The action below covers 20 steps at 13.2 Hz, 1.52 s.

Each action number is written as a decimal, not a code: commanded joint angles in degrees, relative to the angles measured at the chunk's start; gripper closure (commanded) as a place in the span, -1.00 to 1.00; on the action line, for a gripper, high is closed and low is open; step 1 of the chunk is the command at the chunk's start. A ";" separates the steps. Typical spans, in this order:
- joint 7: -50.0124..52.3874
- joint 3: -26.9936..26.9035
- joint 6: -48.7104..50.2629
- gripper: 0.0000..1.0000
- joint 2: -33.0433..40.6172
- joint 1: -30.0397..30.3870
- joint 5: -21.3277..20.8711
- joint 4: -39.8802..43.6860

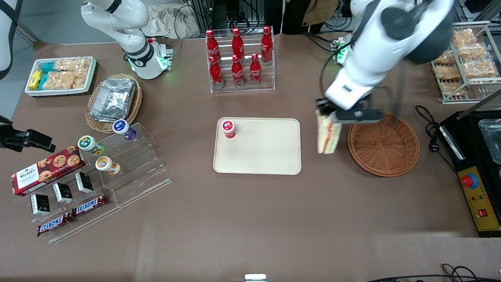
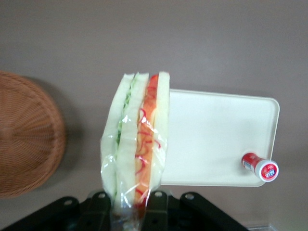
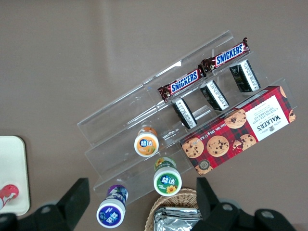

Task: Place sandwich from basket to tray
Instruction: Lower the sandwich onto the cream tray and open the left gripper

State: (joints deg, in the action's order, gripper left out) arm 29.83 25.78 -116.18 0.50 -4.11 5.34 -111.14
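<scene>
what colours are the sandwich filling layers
Green on one side, red-orange on the other, between pale bread; the sandwich hangs from the gripper. Clearest in the left wrist view.

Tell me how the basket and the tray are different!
The basket is round, woven and reddish-brown; the tray is a flat, smooth, cream rectangle. The basket has nothing in it, while the tray holds a small red bottle. The gripper holds the sandwich above the table between them. Both sit on the brown table.
</scene>
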 commanded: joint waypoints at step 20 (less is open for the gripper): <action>31.60 6.64 -19.08 -1.00 -25.81 -5.91 -35.31 -3.56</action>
State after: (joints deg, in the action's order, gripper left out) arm 60.24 31.12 -137.88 -25.99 -10.08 -29.51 -116.18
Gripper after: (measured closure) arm 0.004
